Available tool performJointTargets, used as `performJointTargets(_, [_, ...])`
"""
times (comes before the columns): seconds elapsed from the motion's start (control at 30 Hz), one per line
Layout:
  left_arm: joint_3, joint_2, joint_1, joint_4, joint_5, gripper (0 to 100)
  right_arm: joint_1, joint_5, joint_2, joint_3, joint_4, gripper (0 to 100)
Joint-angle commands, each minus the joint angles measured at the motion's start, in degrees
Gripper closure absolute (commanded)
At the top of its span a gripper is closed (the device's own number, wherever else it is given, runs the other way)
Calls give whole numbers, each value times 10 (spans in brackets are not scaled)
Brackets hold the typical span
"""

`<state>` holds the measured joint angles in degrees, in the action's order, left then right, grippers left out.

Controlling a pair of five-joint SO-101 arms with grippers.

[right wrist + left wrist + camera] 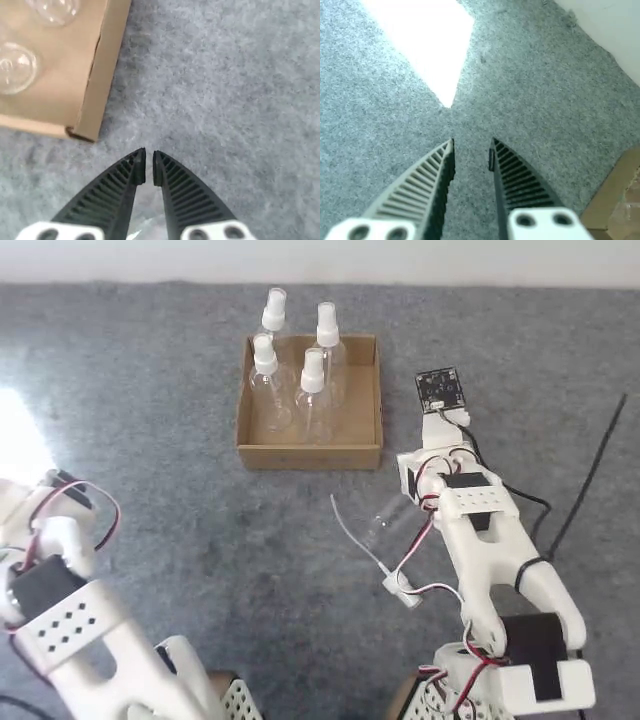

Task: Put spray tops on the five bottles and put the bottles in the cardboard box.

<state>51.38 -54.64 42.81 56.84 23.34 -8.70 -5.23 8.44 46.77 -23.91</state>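
Grey carpet, four capped bottles in cardboard box, one bottle outside, left claw spread, right claw pressed together.

We see a grey carpeted table, the cardboard box standing on it toward the far side, closer in a clear bottle on its side — a spray top with thin tube just beside it — bright patch of light at one edge
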Motion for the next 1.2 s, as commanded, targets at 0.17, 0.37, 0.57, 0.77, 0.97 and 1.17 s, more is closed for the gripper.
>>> performJointTargets(0.17, [-2,-13,-2,-24,4,891,29,-46,11,-52,-164,982])
performJointTargets(0.37, [-2,-12,-2,-24,4,891,36,-46,42,-156,-366,982])
performJointTargets(0.57, [-2,-12,-2,-24,4,891,35,-46,110,-178,-444,982])
performJointTargets(0.77, [-2,-12,-2,-24,4,891,15,-62,207,-143,-459,983])
performJointTargets(0.97, [-2,-12,-2,-24,4,891,-48,-171,269,-92,-461,978])
performJointTargets(1.17, [-2,-11,-2,-24,4,891,-59,-178,269,-89,-467,868])
